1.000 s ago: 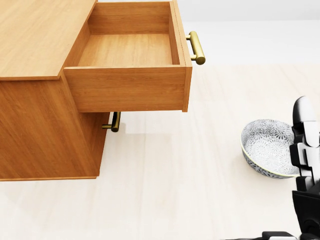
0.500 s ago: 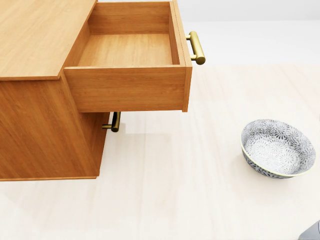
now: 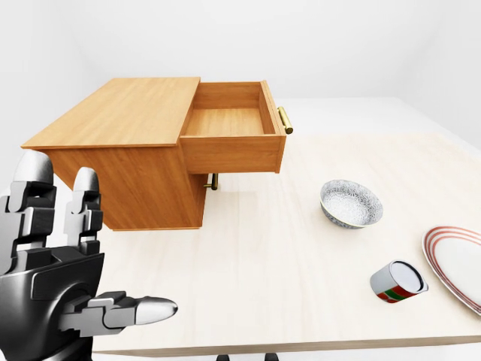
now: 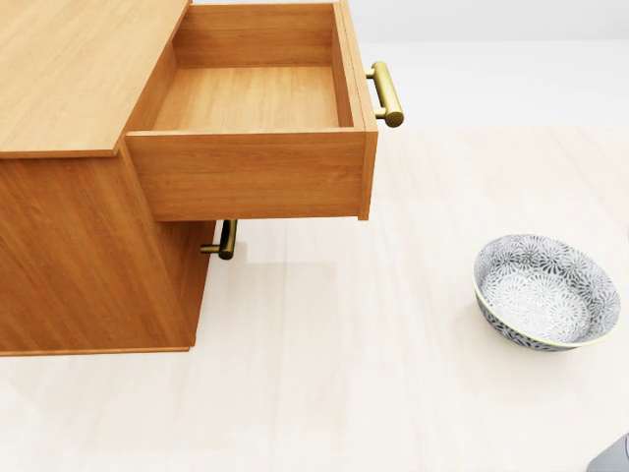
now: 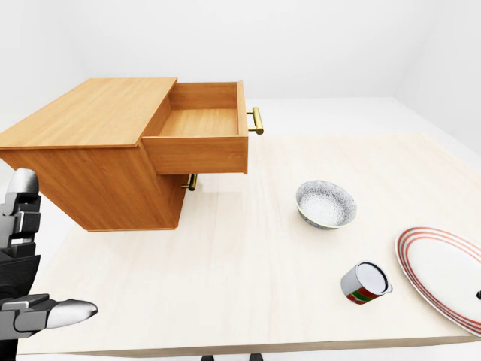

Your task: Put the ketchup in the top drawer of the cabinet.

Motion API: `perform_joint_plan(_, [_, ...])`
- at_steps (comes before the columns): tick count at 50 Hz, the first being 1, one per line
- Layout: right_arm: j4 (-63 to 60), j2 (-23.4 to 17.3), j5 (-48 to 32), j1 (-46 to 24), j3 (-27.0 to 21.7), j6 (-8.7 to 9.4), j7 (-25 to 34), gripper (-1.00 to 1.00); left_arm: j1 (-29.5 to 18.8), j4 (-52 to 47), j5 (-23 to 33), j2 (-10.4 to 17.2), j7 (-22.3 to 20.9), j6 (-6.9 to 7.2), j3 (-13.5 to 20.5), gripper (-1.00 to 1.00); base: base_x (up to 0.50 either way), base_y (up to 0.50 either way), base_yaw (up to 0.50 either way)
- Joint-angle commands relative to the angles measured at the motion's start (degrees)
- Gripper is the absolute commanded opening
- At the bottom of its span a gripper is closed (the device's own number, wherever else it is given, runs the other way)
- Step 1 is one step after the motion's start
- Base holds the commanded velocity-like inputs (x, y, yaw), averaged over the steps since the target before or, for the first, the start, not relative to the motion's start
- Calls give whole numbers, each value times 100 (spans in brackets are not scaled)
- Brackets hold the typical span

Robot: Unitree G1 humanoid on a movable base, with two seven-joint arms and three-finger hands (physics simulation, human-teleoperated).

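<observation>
- Tabletop (image 3: pixel 285 263): pale wood, wide, carrying everything else; near edge along the bottom of both eye views.
- Cabinet (image 3: pixel 128 143): warm wood, at the tabletop's left in the eye views, filling the left of the head view.
- Drawer (image 4: pixel 251 103): top one, pulled well out toward the right, nothing inside; brass handle (image 4: pixel 386 93) on its face. A second brass handle (image 4: pixel 226 239) below it, on a drawer still pushed in.
- Left hand (image 3: pixel 56 289): dark grey with silver tips, large at the lower left of the left-eye view, fingers spread and upright, thumb out sideways, holding nothing, well apart from the cabinet and the can.
- Plate (image 5: pixel 443 274): white with red rings, at the right edge, partly cut off.
- Bowl (image 4: pixel 545 290): patterned grey and white, upright, right of the cabinet, between drawer and plate.
- Ketchup (image 5: pixel 366 283): small red, green and white can on its side, just left of the plate, below the bowl in the eye views, far from the drawer.
- Right hand: out of sight.
</observation>
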Motion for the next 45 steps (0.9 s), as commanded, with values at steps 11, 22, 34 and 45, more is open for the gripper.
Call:
perform_joint_plan(11, [508, 299, -1775, -580, -80, 0, 0, 100, 25, 0, -36, 50, 50, 0, 12, 100, 0, 0, 0])
perform_joint_plan(22, [690, 581, -1762, -475, 91, 0, 0, 100, 18, 0, -46, 55, 57, 0, 25, 100, 0, 0, 0])
perform_joint_plan(34, [625, 790, -1844, -421, 335, 0, 0, 100, -42, 0, 33, -32, -7, 0, 42, 100, 0, 0, 0])
perform_joint_plan(45, [636, 1187, -1983, -422, 888, 0, 0, 100, -28, 0, -53, 9, 24, 0, 101, 100, 0, 0, 0])
